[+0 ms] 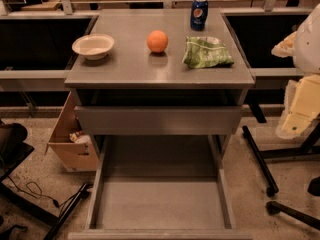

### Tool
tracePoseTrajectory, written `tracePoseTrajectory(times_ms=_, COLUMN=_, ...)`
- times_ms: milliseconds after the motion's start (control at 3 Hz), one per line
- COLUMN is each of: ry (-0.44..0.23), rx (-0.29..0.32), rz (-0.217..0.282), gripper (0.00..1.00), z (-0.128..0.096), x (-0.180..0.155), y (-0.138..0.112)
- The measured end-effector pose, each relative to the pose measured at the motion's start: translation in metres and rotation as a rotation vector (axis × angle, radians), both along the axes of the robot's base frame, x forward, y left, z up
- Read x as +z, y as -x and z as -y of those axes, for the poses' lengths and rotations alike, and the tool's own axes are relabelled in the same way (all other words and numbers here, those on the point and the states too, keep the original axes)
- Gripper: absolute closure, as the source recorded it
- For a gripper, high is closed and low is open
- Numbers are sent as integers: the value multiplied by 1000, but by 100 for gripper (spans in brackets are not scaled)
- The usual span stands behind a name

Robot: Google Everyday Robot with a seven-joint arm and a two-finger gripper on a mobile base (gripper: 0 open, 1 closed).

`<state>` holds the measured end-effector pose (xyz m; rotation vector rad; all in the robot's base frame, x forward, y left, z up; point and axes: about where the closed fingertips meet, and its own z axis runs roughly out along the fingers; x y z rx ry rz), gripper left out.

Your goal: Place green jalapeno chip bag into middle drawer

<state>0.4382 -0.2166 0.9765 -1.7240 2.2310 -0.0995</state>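
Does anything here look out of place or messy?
A brown cardboard box on the floor beside the grey cabinet leans askew. The wide grey metal drawer hangs pulled out. The crumpled green chip bag lies on top. The robot's gripper sits at the right edge.

Grey tabletop (pixel 130 66) bears bowl (pixel 93 46), orange (pixel 157 41), green jalapeno chip bag (pixel 207 52), can (pixel 199 13); tool (pixel 302 106) beside its right edge.

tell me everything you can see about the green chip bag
The green jalapeno chip bag is a wrinkled, glossy green packet with paler green and white print. It lies flat on the right side of the cabinet top, in front of the blue soda can and right of the orange, touching neither. Nothing holds it: the gripper is off at the right edge of the view, clear of the bag.
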Motion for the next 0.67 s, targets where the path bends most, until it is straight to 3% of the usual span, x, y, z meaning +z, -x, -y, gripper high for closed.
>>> tracePoseTrajectory(times_ms=333, ry=0, rx=0, rz=0, gripper=0, z=0, x=0, y=0)
tracePoseTrajectory(times_ms=667, ry=-95, rx=-6, rz=61, gripper=0, z=4, x=1, y=-37)
